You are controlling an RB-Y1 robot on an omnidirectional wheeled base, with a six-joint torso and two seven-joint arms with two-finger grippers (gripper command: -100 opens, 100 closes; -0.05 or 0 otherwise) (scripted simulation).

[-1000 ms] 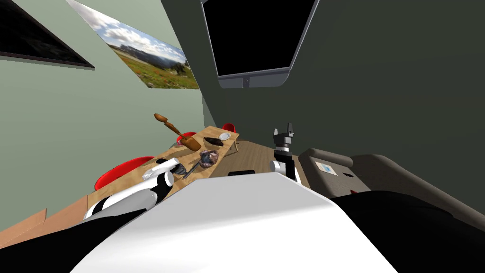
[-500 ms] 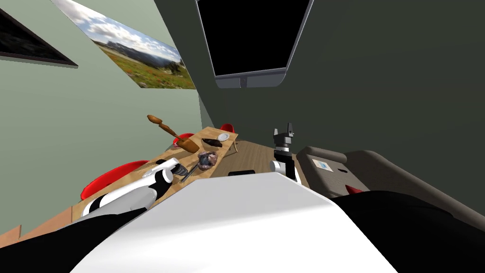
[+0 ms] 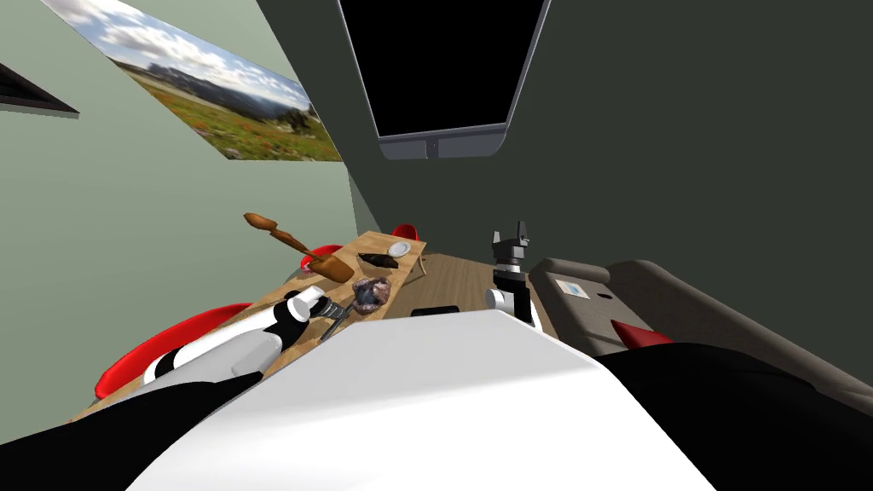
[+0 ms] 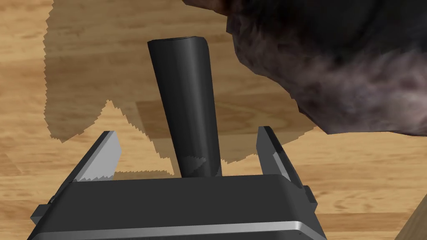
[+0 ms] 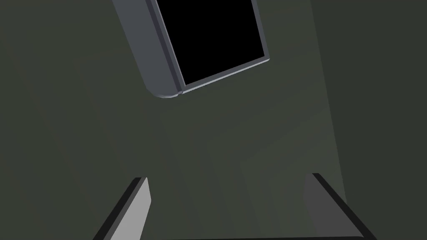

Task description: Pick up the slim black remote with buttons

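On the wooden table (image 4: 367,187), the wide-spread left hand (image 4: 187,131) straddles the black remote (image 4: 183,96).

Bright, even light from above lies on the wooden table (image 4: 25,83), where my left gripper (image 4: 187,131) throws a hard, saw-edged shadow, while the dark grey wall (image 3: 682,128) in my head view looks dim and that wide lens splays the walls toward the corners.

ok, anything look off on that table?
Yes: the brown long-handled piece stands slanted, handle poking past the wooden table into the air. The black remote lies flat inside the open left claw; nothing else stands out.
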